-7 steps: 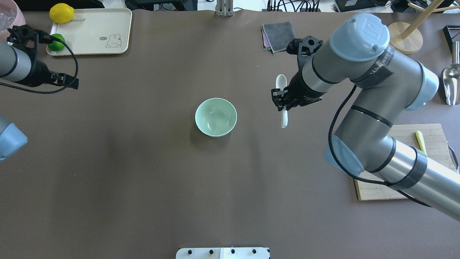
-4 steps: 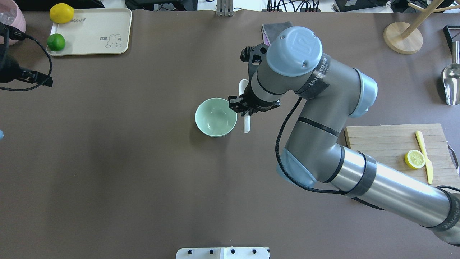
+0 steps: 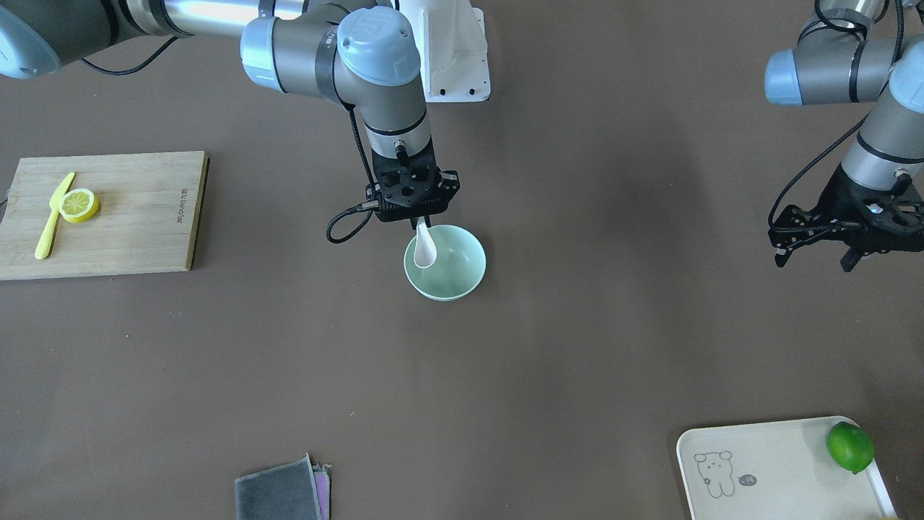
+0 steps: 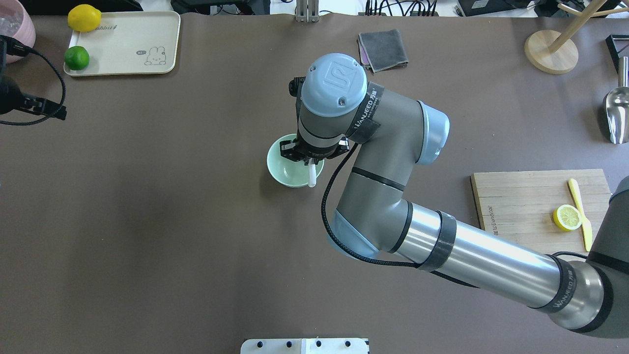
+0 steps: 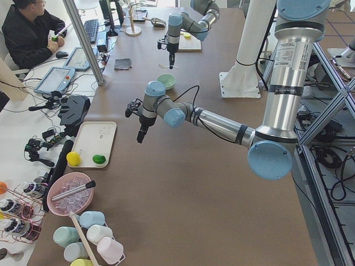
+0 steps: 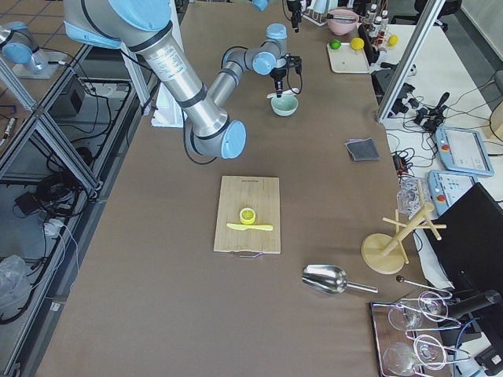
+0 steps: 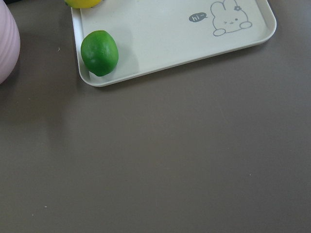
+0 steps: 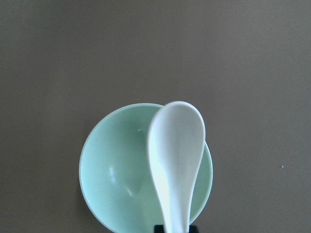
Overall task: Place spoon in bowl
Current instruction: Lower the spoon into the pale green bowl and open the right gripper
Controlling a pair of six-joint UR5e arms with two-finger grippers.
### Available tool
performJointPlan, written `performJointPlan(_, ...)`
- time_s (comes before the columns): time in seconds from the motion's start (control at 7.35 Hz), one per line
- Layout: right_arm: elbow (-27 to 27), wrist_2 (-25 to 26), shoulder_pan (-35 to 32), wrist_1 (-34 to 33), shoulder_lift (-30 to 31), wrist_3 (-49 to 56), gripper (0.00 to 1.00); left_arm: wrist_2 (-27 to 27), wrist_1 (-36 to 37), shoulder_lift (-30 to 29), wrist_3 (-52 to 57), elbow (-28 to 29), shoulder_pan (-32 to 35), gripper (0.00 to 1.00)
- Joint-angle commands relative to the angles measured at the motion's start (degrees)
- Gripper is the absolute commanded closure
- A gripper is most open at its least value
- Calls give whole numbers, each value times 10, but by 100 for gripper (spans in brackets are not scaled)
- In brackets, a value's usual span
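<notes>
The pale mint-green bowl [image 4: 284,173] stands at the table's middle. My right gripper [image 3: 419,219] is shut on the white spoon [image 3: 424,248] by its handle and holds it just above the bowl [image 3: 468,276], scoop over the bowl's side. In the overhead view only the spoon's handle end [image 4: 312,177] sticks out under the wrist. The right wrist view shows the spoon [image 8: 177,150] over the bowl [image 8: 112,170]. My left gripper [image 3: 814,258] is open and empty, far off near the tray.
A cream tray [image 4: 128,34] with a lime [image 4: 76,57] and a lemon [image 4: 84,17] lies at the back left. A wooden board [image 4: 521,196] holds a lemon half [image 4: 567,217] and a yellow knife [image 4: 580,212]. A grey cloth [image 4: 383,49] lies behind the bowl.
My right arm has swung left with the spoon, from well right of the bowl to above it. The left arm drew back to the left edge.
</notes>
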State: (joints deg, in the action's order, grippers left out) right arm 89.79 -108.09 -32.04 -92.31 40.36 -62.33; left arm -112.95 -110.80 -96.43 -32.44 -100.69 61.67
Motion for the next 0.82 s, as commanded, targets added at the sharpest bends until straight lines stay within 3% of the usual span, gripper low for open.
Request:
performJointPlan(0.0, -74, -16, 1, -41, -75, 8, 100, 0, -1, 1, 0, 1, 0, 2)
performJointPlan(0.27, -102, -15, 12, -90, -84, 77, 100, 0, -4, 3, -1, 1, -1, 2)
performJointPlan(0.68, -104, -19, 12, -121, -81, 95, 100, -1, -8, 10, -1, 0, 0, 2)
